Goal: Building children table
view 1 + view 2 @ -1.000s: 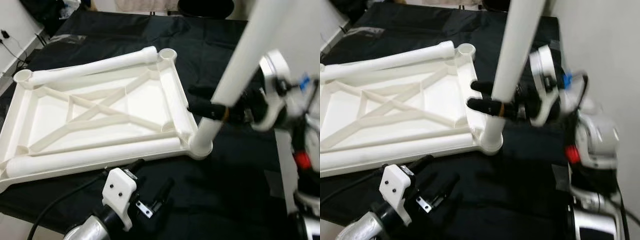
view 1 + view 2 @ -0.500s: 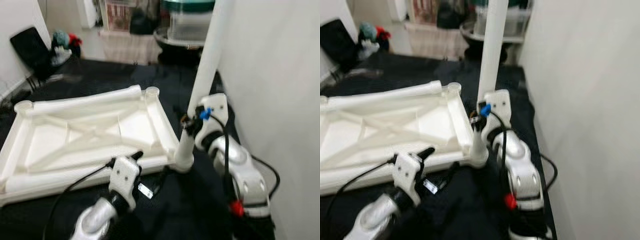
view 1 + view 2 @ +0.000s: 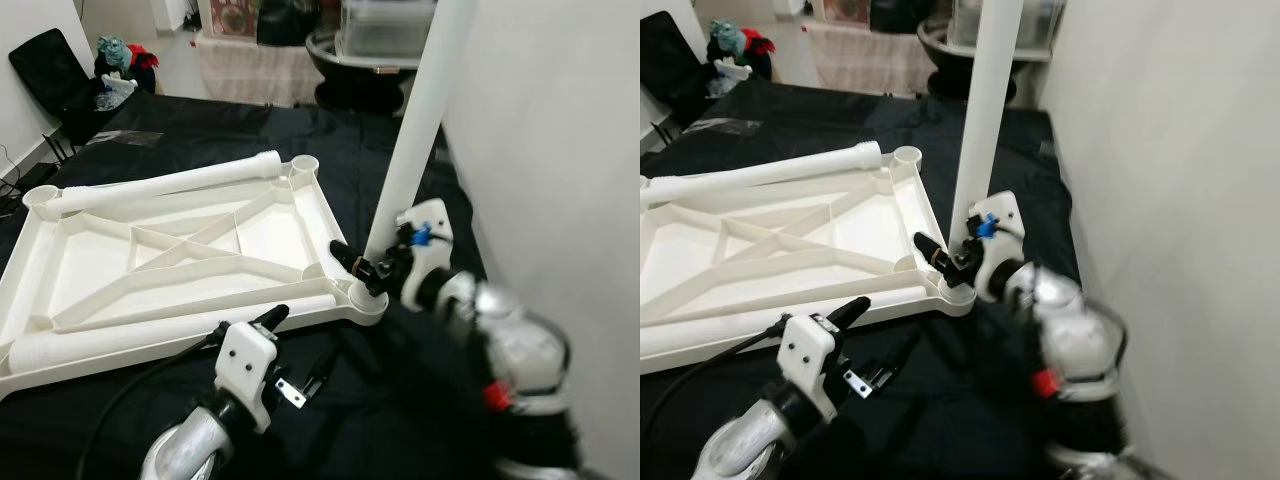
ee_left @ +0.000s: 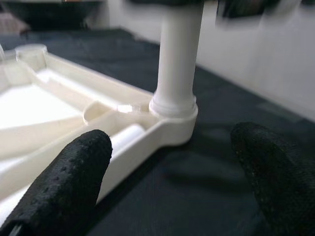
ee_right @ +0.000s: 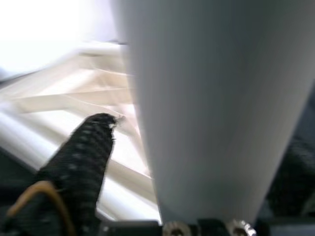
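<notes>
- An upturned white plastic children's table (image 3: 180, 250) lies flat on a black cloth (image 3: 420, 400) — its ribbed underside faces up, with sockets at the corners.
- One white table leg (image 3: 415, 150) stands upright in the near right corner socket (image 3: 366, 298), its long axis vertical and running out of the top of the head view.
- The right tool (image 3: 372, 262) sits low on that leg, just above the socket, its black fingers (image 5: 86, 152) to either side of the tube; the right wrist view looks straight onto the leg's white wall, but the tool is open around the leg, not holding it.
- The left tool (image 4: 172, 172) hovers above the cloth just in front of the same corner, its fingers (image 4: 69, 177) spread wide and holding nothing; the leg's base stands dead ahead between them in the left wrist view.
- Two more legs lie loose on the upturned frame — one leg along the far edge (image 3: 170, 182), one leg along the near edge (image 3: 170, 322) — both lengthwise, across the robot's front.
- Judged from here, the coming move turns on the vertical leg: it must be driven straight down its own axis, and the right arm, already on it, is the nearer one.
- The far right socket (image 3: 304, 162) and the far left socket (image 3: 40, 197) stand open.
</notes>
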`<state>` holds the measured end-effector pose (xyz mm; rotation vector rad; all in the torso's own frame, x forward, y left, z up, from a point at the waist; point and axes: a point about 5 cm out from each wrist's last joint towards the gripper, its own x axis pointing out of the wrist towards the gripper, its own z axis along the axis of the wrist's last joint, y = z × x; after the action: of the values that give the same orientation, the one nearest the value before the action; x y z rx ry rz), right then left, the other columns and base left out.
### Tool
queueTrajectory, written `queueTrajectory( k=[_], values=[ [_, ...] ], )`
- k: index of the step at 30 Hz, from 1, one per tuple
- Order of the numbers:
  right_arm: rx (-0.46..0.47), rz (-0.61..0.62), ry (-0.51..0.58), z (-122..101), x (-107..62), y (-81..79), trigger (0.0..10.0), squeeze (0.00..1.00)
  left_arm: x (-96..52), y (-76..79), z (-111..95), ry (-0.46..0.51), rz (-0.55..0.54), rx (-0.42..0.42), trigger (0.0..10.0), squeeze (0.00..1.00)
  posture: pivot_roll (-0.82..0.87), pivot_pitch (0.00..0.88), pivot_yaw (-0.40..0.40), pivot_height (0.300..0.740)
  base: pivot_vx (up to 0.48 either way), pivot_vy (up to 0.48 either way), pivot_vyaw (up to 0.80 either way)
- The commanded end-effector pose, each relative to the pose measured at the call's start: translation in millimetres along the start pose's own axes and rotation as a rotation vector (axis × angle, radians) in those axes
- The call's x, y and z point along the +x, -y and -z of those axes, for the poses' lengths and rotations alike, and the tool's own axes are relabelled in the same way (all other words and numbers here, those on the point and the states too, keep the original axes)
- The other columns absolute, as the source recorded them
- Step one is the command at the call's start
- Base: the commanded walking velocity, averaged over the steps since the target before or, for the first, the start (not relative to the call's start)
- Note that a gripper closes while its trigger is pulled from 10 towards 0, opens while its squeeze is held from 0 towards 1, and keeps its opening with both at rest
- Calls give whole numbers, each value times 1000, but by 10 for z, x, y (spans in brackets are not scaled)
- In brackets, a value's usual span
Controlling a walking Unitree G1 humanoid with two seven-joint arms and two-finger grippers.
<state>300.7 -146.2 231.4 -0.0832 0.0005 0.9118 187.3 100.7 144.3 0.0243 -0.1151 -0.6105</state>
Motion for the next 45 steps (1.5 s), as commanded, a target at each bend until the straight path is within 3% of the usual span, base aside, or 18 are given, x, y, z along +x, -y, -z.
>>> queueTrajectory(
  k=[1, 5, 6, 7, 9, 10, 15, 23, 24, 27, 28, 29, 30, 32, 34, 41, 42, 45],
  values=[
    [-19, -96, 28, -44, -30, 5, 10000, 976, -23, 38, -13, -7, 19, -14, 10000, 0, 29, 189, -39, 740, 0, 0, 0],
    [-1, -251, 1, -117, -228, 166, 10000, 871, -78, 69, -51, -10, 25, -15, 10000, 0, 41, 216, -30, 740, 0, 0, 0],
    [-9, -281, -17, -127, -270, 233, 10000, 180, -94, 78, -62, -11, 28, -15, 10000, 0, 48, 228, -25, 740, 0, 0, 0],
    [-18, -296, -31, -133, -293, 272, 10000, 0, -106, 84, -71, -12, 29, -16, 10000, 0, 50, 231, -24, 740, 0, 0, 0],
    [-51, -269, 8, -261, -237, 457, 8980, 0, -133, 103, -90, -16, 34, -18, 10000, 0, 62, 244, -19, 740, 0, 0, 0],
    [-53, -267, 40, -337, -212, 512, 0, 0, -142, 110, -96, -18, 36, -19, 10000, 0, 65, 245, -18, 740, 0, 0, 0],
    [-61, -405, 83, -542, -288, 561, 0, 0, -161, 127, -105, -26, 38, -23, 10000, 0, 67, 241, -20, 740, 0, 0, 0],
    [-35, -434, 99, -581, -387, 532, 0, 0, -116, 111, -77, -28, 35, -26, 10000, 0, 29, 207, -47, 740, 0, 0, 0],
    [38, -245, -88, -82, -308, 262, 0, 0, -40, 84, -29, -22, 31, -24, 10000, 0, 18, 172, -68, 740, 0, 0, 0],
    [47, -177, -155, 107, -280, 179, 0, 0, -16, 75, -15, -22, 30, -23, 10000, 0, 18, 172, -68, 740, 0, 0, 0],
    [26, 304, -214, 353, -173, 284, 0, 0, 19, 38, 13, -22, 24, -20, 10000, 0, -5, 130, -85, 740, 0, 0, 0],
    [26, 304, -214, 353, -173, 284, 0, 0, 19, 38, 13, -22, 24, -20, 10000, 0, -5, 130, -85, 740, 0, 0, 0],
    [2, 668, -268, 512, -178, 323, 0, 0, 45, 11, 32, -22, 19, -17, 10000, 0, -5, 130, -85, 740, 0, 0, 0],
    [121, 985, -292, 799, -250, -21, 0, 0, 101, -52, 74, -18, 10, -10, 10000, 0, -36, 99, -47, 740, 0, 0, 0],
    [183, 801, -254, 785, -56, -173, 0, 0, 137, -80, 92, -13, 7, -10, 10000, 0, -52, 78, -59, 740, 0, 0, 0],
    [198, 743, -254, 711, 55, -140, 0, 0, 160, -101, 89, -7, -1, -16, 10000, 0, -26, 88, -63, 740, 0, 0, 0],
    [196, 740, -271, 687, 71, -151, 4157, 0, 143, -109, 77, -4, -10, -11, 10000, 0, -18, 100, -59, 740, 0, 0, 0],
    [194, 738, -284, 672, 80, -164, 4157, 0, 129, -114, 69, -1, -17, -6, 10000, 0, -18, 100, -59, 740, 0, 0, 0]
  ],
)
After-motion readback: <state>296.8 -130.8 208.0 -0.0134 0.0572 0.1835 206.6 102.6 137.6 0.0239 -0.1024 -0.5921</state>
